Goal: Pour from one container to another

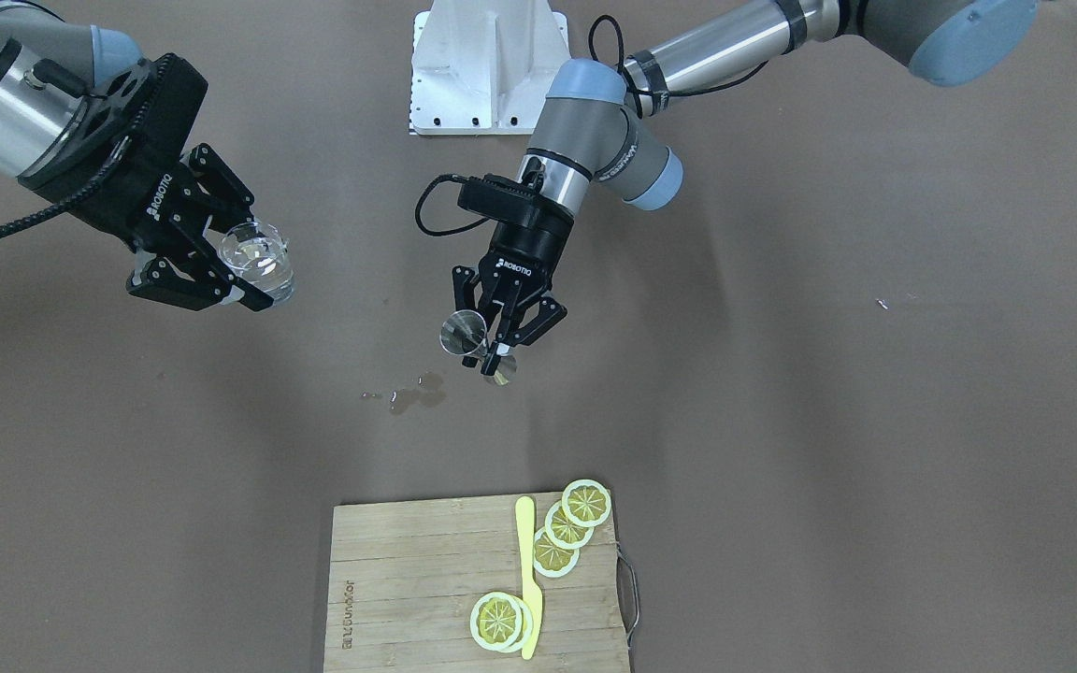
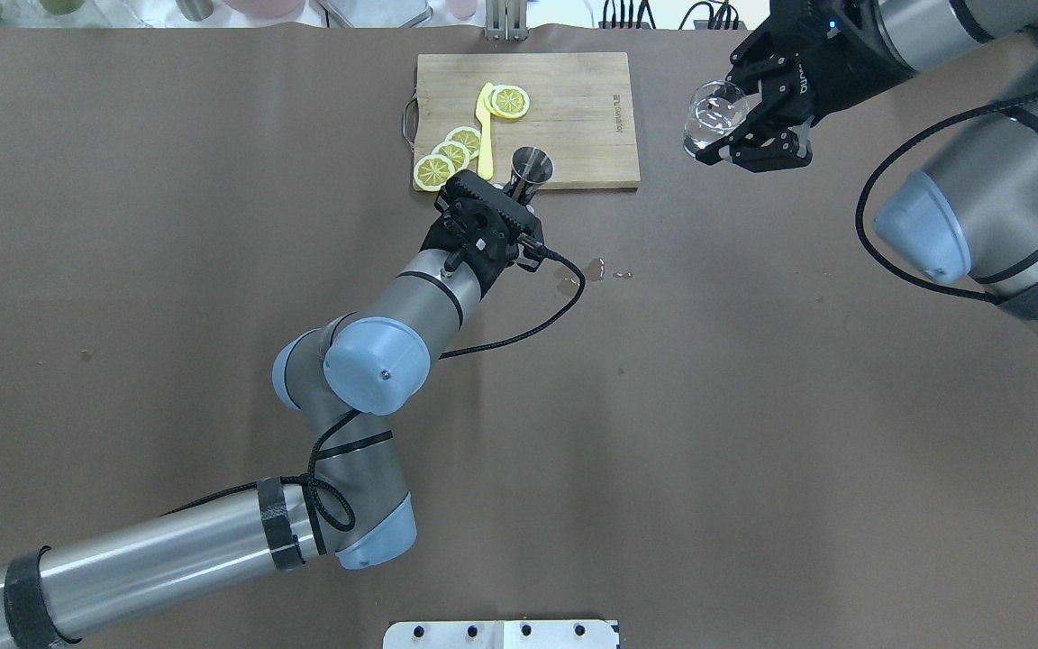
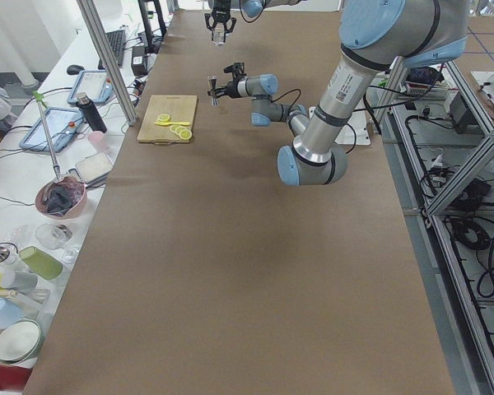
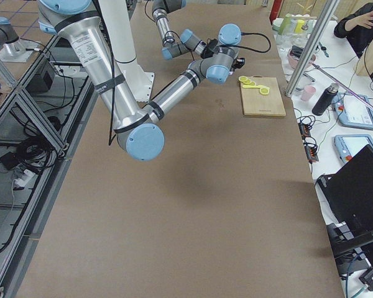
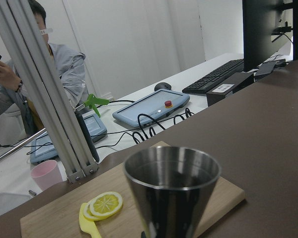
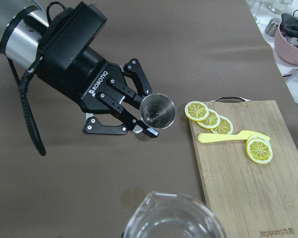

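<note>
Left gripper (image 1: 490,348) pinching steel cup (image 1: 461,332) by waist, raised over table middle, short of cutting board (image 1: 408,579). Right gripper (image 1: 256,266) clamped round clear glass (image 1: 258,254), aloft toward table's right end, well apart from cup. Wet patch (image 1: 412,394) on table. Board at far edge carries lemon slices (image 1: 567,528) and yellow knife (image 1: 527,579).

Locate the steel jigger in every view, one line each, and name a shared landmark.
Front-facing: jigger centre, in the left gripper.
Overhead: jigger top centre, over the cutting board's lower edge.
Exterior left: jigger upper centre, tiny.
Exterior right: cannot make it out.
Left wrist: jigger bottom centre, large.
Right wrist: jigger centre, left of the cutting board.
Landmark: cutting board with lemon slices.
</note>
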Available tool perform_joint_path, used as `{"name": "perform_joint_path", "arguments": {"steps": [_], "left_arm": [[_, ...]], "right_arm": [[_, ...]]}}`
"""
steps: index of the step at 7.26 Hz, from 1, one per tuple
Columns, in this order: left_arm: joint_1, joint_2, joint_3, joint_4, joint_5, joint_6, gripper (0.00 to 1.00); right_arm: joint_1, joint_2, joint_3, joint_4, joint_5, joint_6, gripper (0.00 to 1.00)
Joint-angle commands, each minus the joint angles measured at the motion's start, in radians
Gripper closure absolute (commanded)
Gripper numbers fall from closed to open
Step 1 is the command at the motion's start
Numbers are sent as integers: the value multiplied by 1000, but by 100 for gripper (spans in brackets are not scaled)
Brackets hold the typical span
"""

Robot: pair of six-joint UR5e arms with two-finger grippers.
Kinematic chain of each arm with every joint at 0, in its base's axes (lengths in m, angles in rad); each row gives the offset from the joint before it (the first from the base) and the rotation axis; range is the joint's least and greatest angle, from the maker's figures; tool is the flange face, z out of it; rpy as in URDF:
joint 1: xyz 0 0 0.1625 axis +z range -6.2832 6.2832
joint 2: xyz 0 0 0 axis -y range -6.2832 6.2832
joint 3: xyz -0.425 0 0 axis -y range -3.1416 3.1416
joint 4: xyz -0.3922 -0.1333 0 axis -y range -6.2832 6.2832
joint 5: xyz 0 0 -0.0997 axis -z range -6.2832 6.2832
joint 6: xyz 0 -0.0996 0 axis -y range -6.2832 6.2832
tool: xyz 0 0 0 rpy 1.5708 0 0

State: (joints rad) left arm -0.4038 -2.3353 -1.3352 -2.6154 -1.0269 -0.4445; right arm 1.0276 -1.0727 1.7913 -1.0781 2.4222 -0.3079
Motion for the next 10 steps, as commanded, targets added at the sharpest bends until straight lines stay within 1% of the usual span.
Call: {"name": "perform_joint_path", "arguments": {"steps": [1,3,5,6,8,10], "left_arm": [[28,-13,11,-6,-54,3,100],[49,-19,-12,-6,-56,3,100],[65,-27,-7,-6,-59,3,100],[80,-24,7,-6,-59,3,100],[79,-15,13,-49,-50,3,100],[79,10,14,-52,-56,1,100]], "right_arm": [[-6,5,5,3,0,16,100],[-20,13,13,-3,-6,18,100],[-41,11,28,-25,-12,19,100],[-58,10,42,-52,-29,16,100],[-99,-2,46,-52,-78,0,100],[-145,-24,62,-57,-135,-48,100]]}}
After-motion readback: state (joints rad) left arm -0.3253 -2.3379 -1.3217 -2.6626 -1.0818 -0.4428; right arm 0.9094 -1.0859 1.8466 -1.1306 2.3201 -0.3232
